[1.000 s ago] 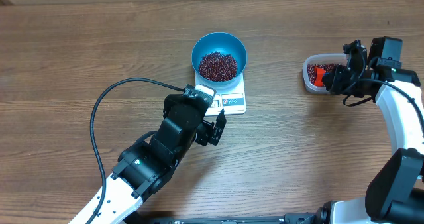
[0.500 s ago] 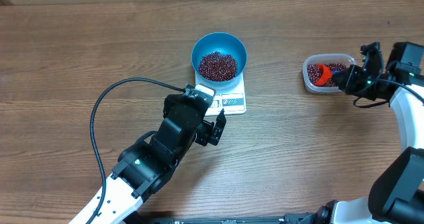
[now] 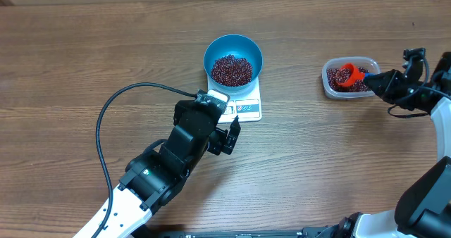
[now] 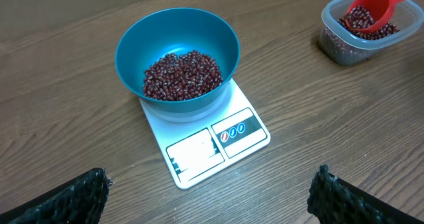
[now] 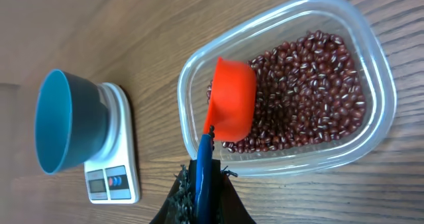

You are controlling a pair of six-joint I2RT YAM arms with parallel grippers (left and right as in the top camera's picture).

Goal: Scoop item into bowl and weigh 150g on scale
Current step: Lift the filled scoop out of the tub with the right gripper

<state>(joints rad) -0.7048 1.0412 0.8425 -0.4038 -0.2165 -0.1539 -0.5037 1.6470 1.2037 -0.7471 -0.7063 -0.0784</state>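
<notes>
**Right gripper holds scoop in the tub, left gripper idle by the scale**

The right gripper point(image 5: 202, 184) is clamped tight on the blue handle point(image 5: 204, 161) of an orange-red scoop point(image 5: 232, 108). The scoop head sits just ahead of its fingertips, inside the clear tub point(image 5: 377, 65) and over the middle of it. The tub is partly full of beans point(image 5: 311, 98). In the left wrist view the scoop carries some beans in its cup. From the right wrist only its outer side shows, so how full it is can't be told well.

The left gripper point(image 4: 211, 174) hangs with its 2 fingers spread wide and nothing between them. Straight ahead of it is the white scale point(image 4: 199, 151), lying flat on the wooden table point(image 3: 70, 55). The display point(image 4: 192, 154) and the blue-marked buttons point(image 4: 233, 132) are on the edge nearest this gripper. The display reading is too small to make out.

The blue bowl point(image 4: 132, 45) stands upright on the far half of the scale, just beyond the buttons as seen from the left gripper. A loose pile of the beans covers its bottom.

Bowl and scale are well apart from the right gripper, beyond the tub in the direction it points. The tub is ahead and off to the right of the left gripper. A black cable point(image 3: 106, 118) loops over the table behind the left gripper.
</notes>
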